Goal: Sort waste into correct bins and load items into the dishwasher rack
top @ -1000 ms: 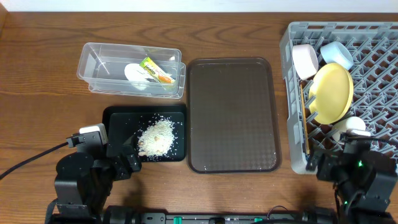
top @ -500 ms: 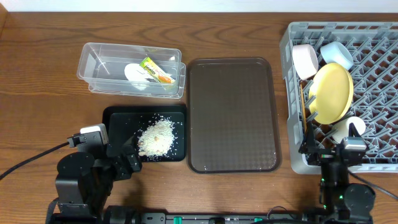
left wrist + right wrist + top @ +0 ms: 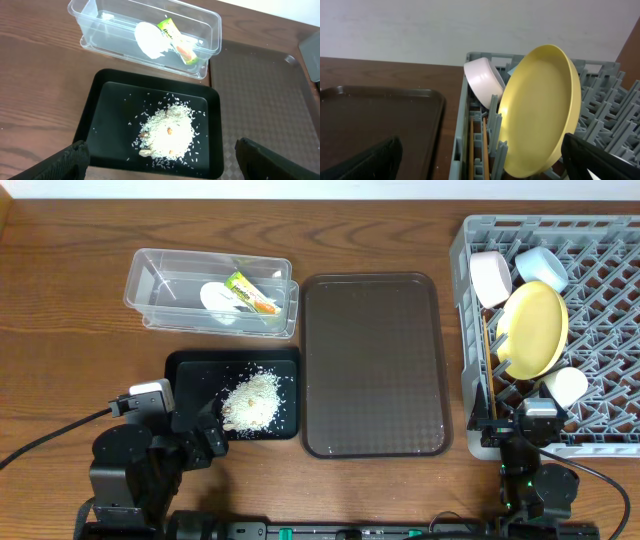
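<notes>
Rice (image 3: 167, 132) is sitting in a heap in the black tray (image 3: 185, 370), with some loose grains lying around it. The tissue (image 3: 215, 298) and the snack wrapper (image 3: 250, 292) are resting together in the clear tub (image 3: 150, 280) just behind. Over in the grey rack (image 3: 600, 240) the yellow plate (image 3: 533, 330) is standing on its edge, with the pink bowl (image 3: 490, 277) and blue bowl (image 3: 540, 265) behind it, the white cup (image 3: 566, 386) in front and the chopsticks (image 3: 488, 370) lying along the left wall. The brown tray (image 3: 375, 365) is sitting between them on the worktop (image 3: 60, 330). The left arm (image 3: 125, 470) is waiting near the black tray and the right arm (image 3: 535, 480) near the rack, both with jaws standing wide and holding nothing. The job is looking about done. A bump from the right arm could be knocking the cup or tipping the plate, and a nudge from the left could be spilling rice.
</notes>
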Robot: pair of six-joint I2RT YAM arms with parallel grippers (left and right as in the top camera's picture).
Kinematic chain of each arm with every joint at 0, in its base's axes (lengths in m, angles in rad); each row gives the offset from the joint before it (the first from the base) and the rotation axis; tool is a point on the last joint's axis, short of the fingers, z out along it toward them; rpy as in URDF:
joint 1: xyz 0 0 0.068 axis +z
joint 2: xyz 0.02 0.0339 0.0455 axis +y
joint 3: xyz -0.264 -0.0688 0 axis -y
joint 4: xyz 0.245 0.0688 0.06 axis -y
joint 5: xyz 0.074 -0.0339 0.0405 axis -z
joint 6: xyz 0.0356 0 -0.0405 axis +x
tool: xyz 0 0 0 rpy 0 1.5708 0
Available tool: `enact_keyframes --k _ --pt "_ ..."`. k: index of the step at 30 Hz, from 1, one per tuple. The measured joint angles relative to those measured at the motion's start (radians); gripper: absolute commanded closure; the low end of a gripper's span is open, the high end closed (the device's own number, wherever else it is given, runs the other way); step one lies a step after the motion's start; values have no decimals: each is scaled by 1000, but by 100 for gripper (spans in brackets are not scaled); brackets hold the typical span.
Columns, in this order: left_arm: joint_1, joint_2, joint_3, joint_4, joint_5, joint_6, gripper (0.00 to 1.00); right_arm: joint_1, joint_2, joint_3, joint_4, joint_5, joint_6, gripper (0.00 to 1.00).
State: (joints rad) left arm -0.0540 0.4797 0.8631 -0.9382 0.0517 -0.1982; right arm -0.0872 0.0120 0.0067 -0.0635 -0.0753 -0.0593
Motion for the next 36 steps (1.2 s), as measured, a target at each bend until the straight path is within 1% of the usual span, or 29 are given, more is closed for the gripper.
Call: enact_keyframes --k 28,31,33,36 --pt "0 0 0 0 0 0 5 0 0 0 0 0 0 1" --pt "0 0 0 -19 0 0 5 0 0 0 0 0 0 1" --pt "3 -6 -10 -18 0 0 5 0 0 0 0 0 0 1" --pt "21 -40 -67 26 0 0 5 0 0 0 0 -1 0 1"
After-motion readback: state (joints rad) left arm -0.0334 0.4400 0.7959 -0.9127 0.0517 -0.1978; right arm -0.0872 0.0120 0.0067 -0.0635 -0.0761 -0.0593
